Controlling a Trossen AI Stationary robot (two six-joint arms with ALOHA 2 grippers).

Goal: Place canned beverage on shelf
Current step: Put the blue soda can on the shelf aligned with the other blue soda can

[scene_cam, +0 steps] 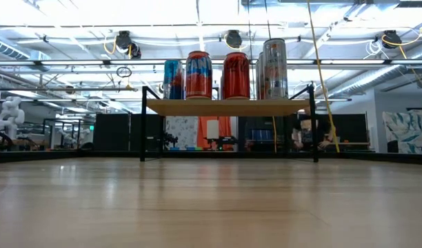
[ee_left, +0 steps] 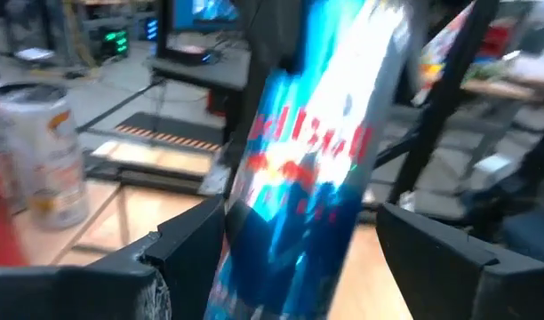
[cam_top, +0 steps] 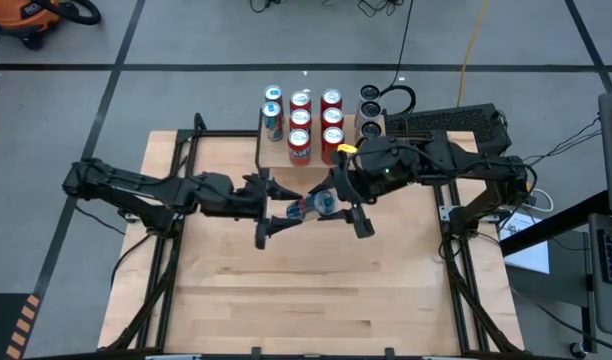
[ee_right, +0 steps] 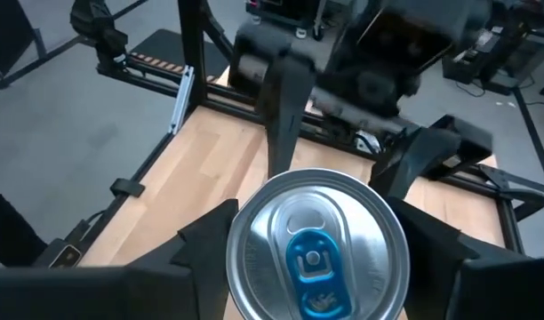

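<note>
A blue and silver canned beverage (cam_top: pixel 308 208) hangs above the middle of the table, between my two grippers. My right gripper (cam_top: pixel 338 203) comes from the table's right and is shut on it. My left gripper (cam_top: pixel 276 210) comes from the left and is open. Its fingers (ee_left: pixel 432 253) stand on either side of the can's body (ee_left: pixel 308 178), with a gap on one side. I cannot tell whether the other finger touches. The shelf (cam_top: pixel 278 155) stands at the table's far edge with several cans (cam_top: pixel 300 120) on its top (scene_cam: pixel 228 107). My right gripper pinches the can between its two fingers (ee_right: pixel 205 244), one on each side of the body just behind the top rim (ee_right: pixel 245 231). The fingers come from the table's right, slanting a little down, and lie along the can. The can is lifted clear, tilted steeply, its top (ee_right: pixel 315 253) up and toward the right arm.
Two dark cans (cam_top: pixel 370 100) stand on the shelf, a headset lies beyond it, and a keyboard (cam_top: pixel 446 122) lies at the back right. Black frame rails (cam_top: pixel 171 200) run along both sides of the table. The near half of the wooden tabletop (cam_top: pixel 306 300) is bare.
</note>
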